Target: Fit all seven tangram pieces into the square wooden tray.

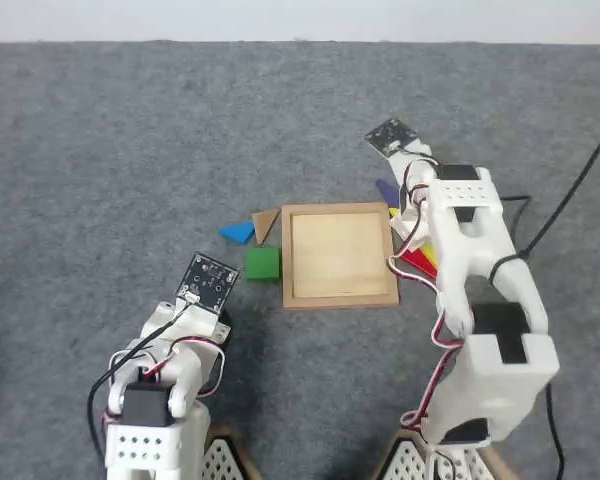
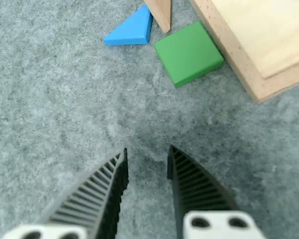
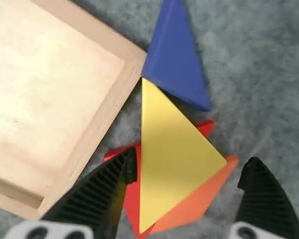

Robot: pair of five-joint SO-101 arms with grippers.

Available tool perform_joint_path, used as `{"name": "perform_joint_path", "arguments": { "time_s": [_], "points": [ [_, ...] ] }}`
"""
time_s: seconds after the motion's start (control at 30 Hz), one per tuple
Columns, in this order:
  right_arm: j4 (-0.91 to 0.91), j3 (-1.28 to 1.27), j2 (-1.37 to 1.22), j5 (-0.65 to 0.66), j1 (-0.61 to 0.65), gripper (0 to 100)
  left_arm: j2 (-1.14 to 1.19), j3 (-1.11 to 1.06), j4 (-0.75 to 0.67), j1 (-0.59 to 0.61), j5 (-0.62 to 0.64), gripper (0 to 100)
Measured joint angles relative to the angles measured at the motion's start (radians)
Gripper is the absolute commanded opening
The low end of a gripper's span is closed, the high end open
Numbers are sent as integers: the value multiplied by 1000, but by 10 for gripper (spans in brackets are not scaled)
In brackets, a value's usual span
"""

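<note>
At the middle of the grey felt (image 1: 130,150), the square wooden tray (image 1: 340,296), bare inside, nothing fitted yet. Just left of it, a green square (image 1: 263,263); a little farther off, side by side, a light blue triangle (image 1: 237,232) and a wood-coloured triangle (image 1: 267,224). Just right of it, a heap: a dark blue triangle (image 3: 175,59) at the far end, beside the tray's far right corner, then a yellow triangle (image 3: 174,149) lying on top of a red piece (image 3: 132,204) and an orange piece (image 3: 199,199).

Right gripper (image 3: 192,159): hangs over that heap, fingers spread wide and gripping nothing, one on either side of the yellow triangle. Left gripper (image 2: 147,150): over bare felt, near and left of the green square, fingers parted a little, nothing between them.

Likely next: closing on the yellow triangle. Hazards, judged from here:
- Risk of squirting the piece out sideways under the squeeze, given slanted edges and no parallel faces to press on.
- Risk of dragging or scattering the red and orange pieces underneath, with the yellow one resting on both.
- Risk of catching or shoving the tray on the way down, with one finger so close to its rim.
- Risk of closing above the thin edge and missing it, if not lowered far enough.
</note>
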State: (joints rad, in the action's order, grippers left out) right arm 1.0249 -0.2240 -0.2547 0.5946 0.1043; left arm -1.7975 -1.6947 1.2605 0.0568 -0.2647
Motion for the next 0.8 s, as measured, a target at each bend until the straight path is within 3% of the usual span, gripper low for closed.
{"name": "perform_joint_path", "arguments": {
  "time_s": [0.4, 0.67, 0.8],
  "points": [
    [-34, 38, -123, 17, 2, 324, 0, 0, 0, 0, 0, 137],
    [-40, 38, -124, -31, 0, 61, 0, 0, 0, 0, 0, 137],
    [-44, 41, -123, -58, -12, 34, 0, 0, 0, 0, 0, 137]
  ]
}}
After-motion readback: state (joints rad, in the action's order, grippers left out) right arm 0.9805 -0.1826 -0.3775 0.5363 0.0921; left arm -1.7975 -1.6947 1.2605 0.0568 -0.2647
